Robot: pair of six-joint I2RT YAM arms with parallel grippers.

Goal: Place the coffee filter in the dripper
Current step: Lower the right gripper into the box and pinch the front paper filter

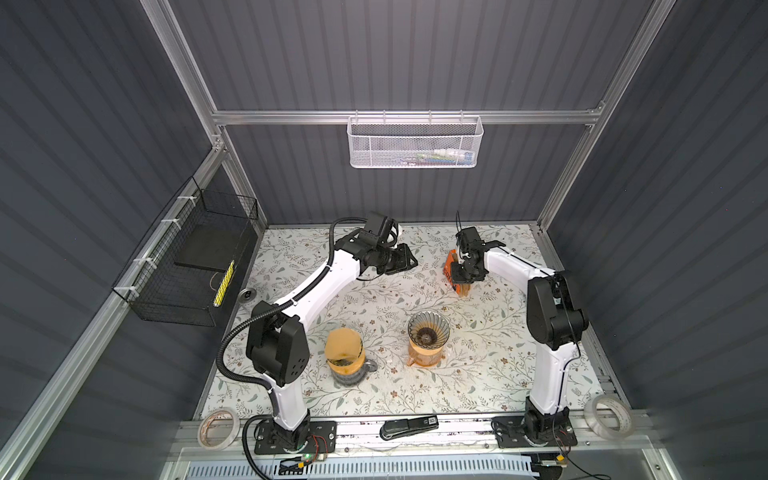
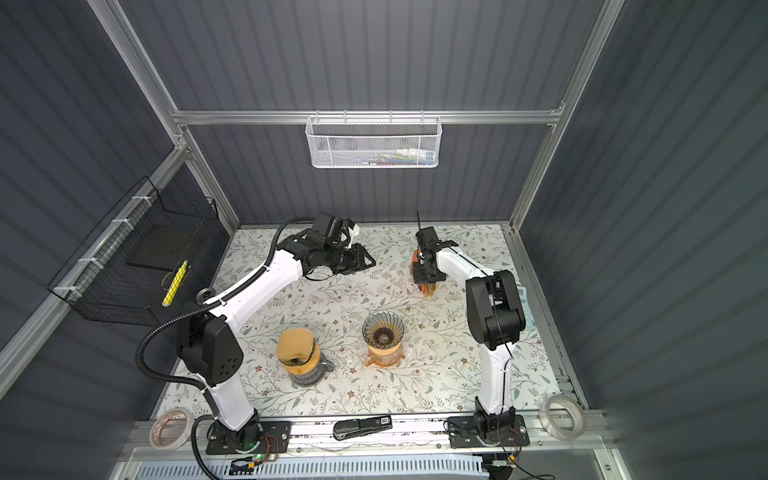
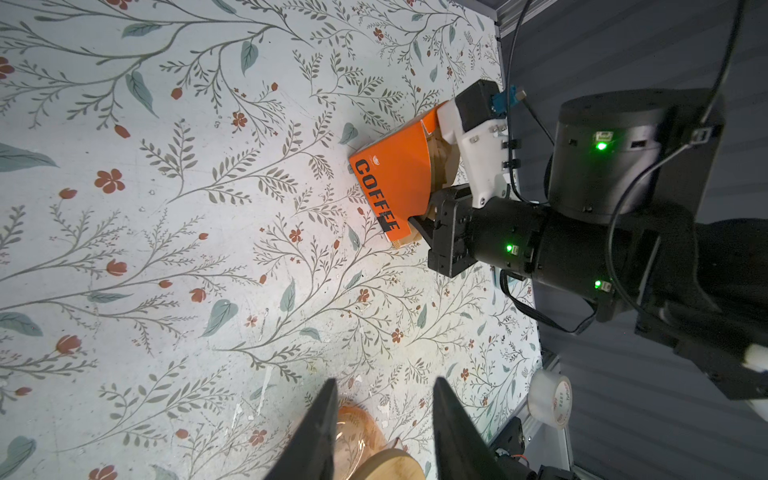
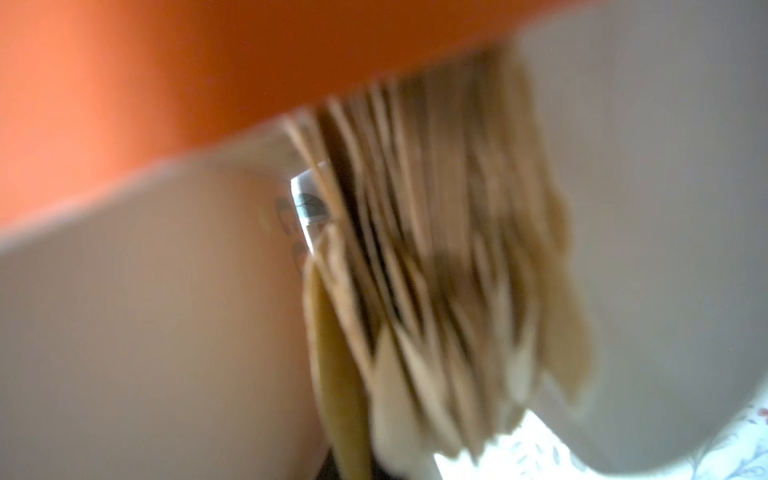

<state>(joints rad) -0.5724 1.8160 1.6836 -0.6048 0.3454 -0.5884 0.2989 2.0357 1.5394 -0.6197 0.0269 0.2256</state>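
The right gripper (image 1: 462, 283) reaches into the orange COFFEE box (image 3: 395, 178) toward the back of the floral table (image 1: 374, 299). Its jaws are closed among the brown coffee filters (image 4: 436, 249) stacked inside. Whether a sheet is actually pinched cannot be told, as the right wrist view is only a blur of paper edges. The empty glass dripper (image 1: 441, 332) sits on an amber carafe (image 1: 424, 355) near the middle of the table, well apart from the box. A second dripper (image 1: 345, 353) to its left is already lined with paper. The left gripper (image 3: 384, 386) hovers above the table, fingers parted — nothing between them.
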